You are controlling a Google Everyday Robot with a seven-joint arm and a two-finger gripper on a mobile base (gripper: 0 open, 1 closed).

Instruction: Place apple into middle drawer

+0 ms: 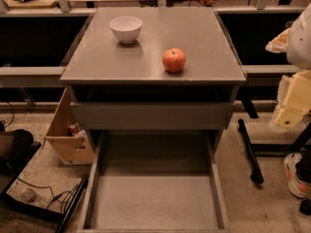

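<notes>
One apple (174, 60) sits on the cabinet top (194, 28), near its front edge. It is well to the left of the gripper (292, 106) in the camera view and a little higher. The gripper hangs at the right edge of the view, beside the cabinet and touching nothing on it; it is wide open. One middle drawer (155, 203) stands pulled out, below and left of the gripper. One drawer front (153, 115) lies between the top and the open drawer. One white bowl (126, 28) stands on the top, beyond the apple and farther left. One cardboard box (65, 140) rests on the floor, farthest left.
</notes>
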